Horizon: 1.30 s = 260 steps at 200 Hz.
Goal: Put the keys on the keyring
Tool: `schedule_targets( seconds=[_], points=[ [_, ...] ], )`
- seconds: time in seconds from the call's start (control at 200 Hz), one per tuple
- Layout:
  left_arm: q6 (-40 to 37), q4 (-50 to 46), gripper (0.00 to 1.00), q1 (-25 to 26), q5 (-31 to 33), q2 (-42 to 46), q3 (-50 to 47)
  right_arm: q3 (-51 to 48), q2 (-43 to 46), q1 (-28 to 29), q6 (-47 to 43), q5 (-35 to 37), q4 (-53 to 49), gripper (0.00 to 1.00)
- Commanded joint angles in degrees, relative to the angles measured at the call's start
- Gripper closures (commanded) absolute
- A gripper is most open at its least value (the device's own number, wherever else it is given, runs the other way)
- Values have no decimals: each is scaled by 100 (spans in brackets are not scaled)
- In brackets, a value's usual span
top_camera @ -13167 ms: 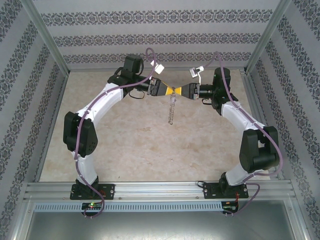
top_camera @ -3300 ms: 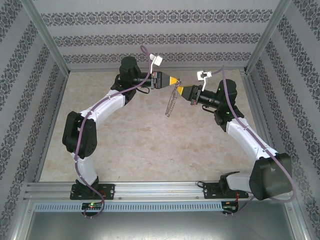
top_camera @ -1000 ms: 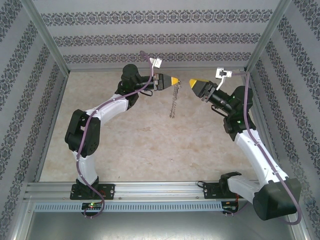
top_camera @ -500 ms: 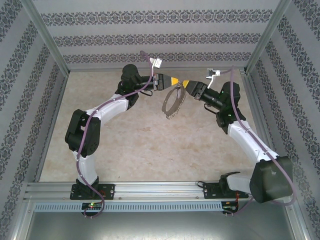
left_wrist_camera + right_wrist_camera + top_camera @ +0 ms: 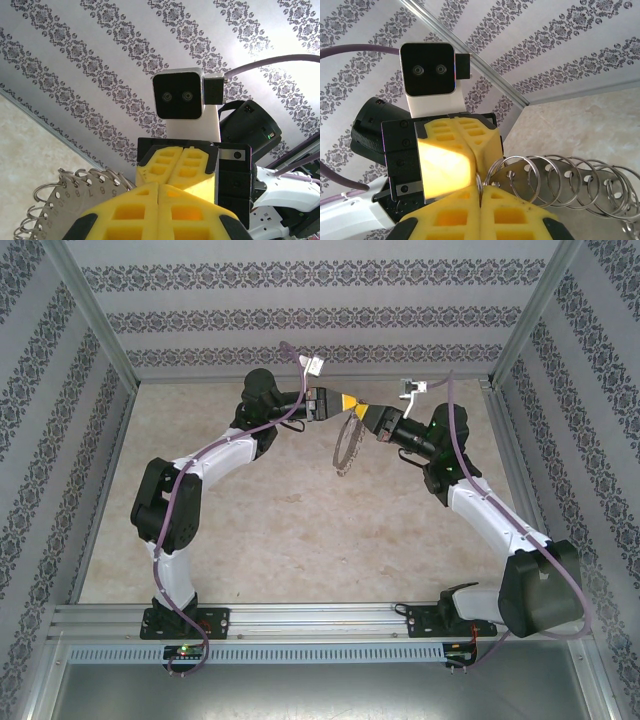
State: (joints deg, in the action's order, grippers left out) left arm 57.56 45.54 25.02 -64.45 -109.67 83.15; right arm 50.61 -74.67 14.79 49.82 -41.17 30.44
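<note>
In the upper middle of the frame, the left pincer and right pincer stood tip to tip, both pressed shut on the keyring, which hung above the desk. They were steadying it, I'd say; the next move calls for prying one wire loop open.

Keyring wholly within the frame

Glossy metal keyring (wire loops too); matt yellow plastic claw pads.
</note>
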Motion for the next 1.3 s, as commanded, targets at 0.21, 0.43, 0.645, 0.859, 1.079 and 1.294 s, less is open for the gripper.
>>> schedule_targets(
  seconds=[0.21,0.43,0.645,0.859,1.079,1.294],
  points=[
    [100,488,100,31,-13,-3,95,84,81,81,-148,-869,236,62],
    [98,513,100,33,-23,44,35,-51,366,-510,32,-762,300,55],
    [107,550,100,30,-57,77,35,-124,477,-775,89,-607,281,57],
    [128,557,100,35,-71,82,34,-26,249,-613,237,-664,494,71],
    [131,560,100,35,-59,84,30,28,56,-351,233,-615,584,70],
    [137,559,100,31,-59,77,26,54,-63,-252,256,-561,647,70]
  ],
)
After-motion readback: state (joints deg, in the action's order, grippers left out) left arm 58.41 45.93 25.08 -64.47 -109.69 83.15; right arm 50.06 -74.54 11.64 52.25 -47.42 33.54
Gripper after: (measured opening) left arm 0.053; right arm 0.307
